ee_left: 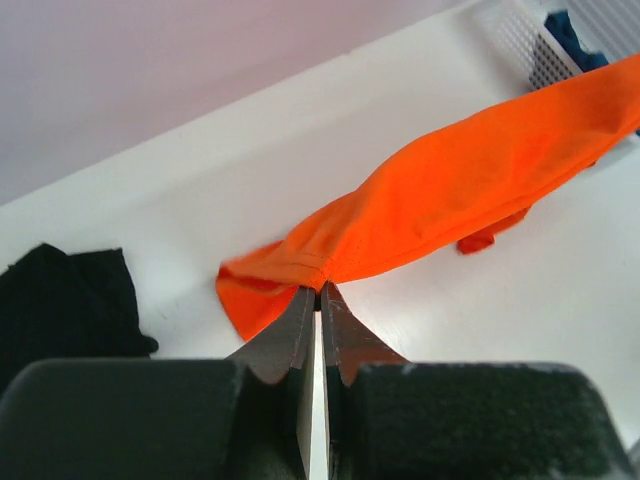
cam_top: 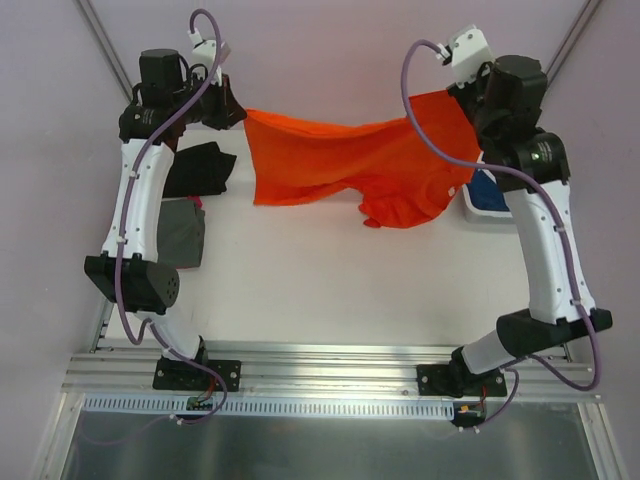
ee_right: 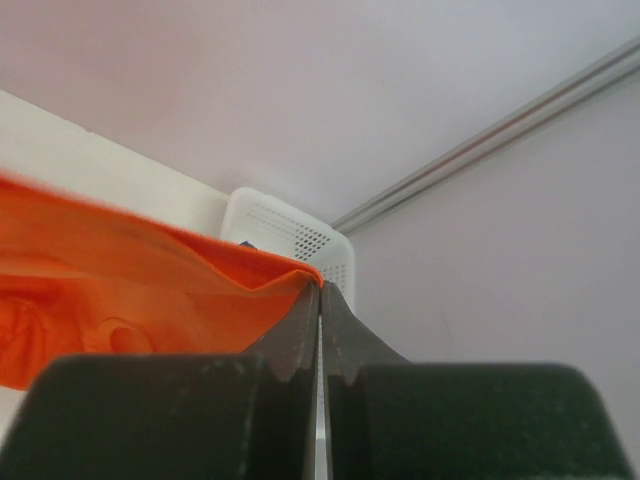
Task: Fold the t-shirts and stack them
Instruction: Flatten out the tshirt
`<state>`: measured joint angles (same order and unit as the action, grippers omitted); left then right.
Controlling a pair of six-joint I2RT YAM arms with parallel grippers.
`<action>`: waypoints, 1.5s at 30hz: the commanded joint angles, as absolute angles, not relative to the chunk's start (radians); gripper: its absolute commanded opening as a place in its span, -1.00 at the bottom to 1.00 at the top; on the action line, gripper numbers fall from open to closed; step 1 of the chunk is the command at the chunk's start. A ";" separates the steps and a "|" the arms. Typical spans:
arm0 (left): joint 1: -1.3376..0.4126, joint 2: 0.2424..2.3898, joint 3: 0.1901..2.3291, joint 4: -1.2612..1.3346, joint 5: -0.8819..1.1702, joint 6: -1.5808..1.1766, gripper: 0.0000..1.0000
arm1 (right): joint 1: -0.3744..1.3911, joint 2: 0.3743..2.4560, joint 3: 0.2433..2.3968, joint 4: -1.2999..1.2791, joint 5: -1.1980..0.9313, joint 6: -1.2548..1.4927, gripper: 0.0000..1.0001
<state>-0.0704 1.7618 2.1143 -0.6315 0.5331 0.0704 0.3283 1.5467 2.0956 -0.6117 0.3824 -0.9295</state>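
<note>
- A grey shirt [cam_top: 183, 232] is lying folded at the left edge of the counter [cam_top: 330, 280], partly under the left arm.
- A black shirt [cam_top: 200, 170] is lying just behind it, folded loosely and close to the grey one.
- The left claw [ee_left: 319, 290] is pinching a bunched corner of the orange shirt [cam_top: 350, 165], its jaws pressed together on the cloth.
- The orange shirt is hanging stretched between the two claws across the far half of the counter. It is sagging in the middle, and one sleeve is drooping toward the right. Whether its lower edge is touching the counter cannot be told.
- The right claw [ee_right: 320, 288] is clamping the shirt's other upper corner, jaws closed tight on the fabric.
- A white basket [ee_right: 290, 235] is sitting at the far right, beside the right arm, with a blue shirt [cam_top: 490, 192] lying inside it.
</note>
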 commanded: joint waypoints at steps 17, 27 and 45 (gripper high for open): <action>-0.074 1.094 1.761 -0.884 0.560 0.232 -1.00 | 0.284 0.933 1.859 -0.951 0.178 -0.660 -0.99; -0.043 0.917 1.778 -0.923 0.598 0.227 -1.00 | 0.154 0.739 1.991 -1.058 0.012 -0.588 -0.99; -0.031 1.425 2.000 -0.871 0.561 0.340 -1.00 | 0.140 0.986 1.804 -0.718 -0.049 -0.687 -0.99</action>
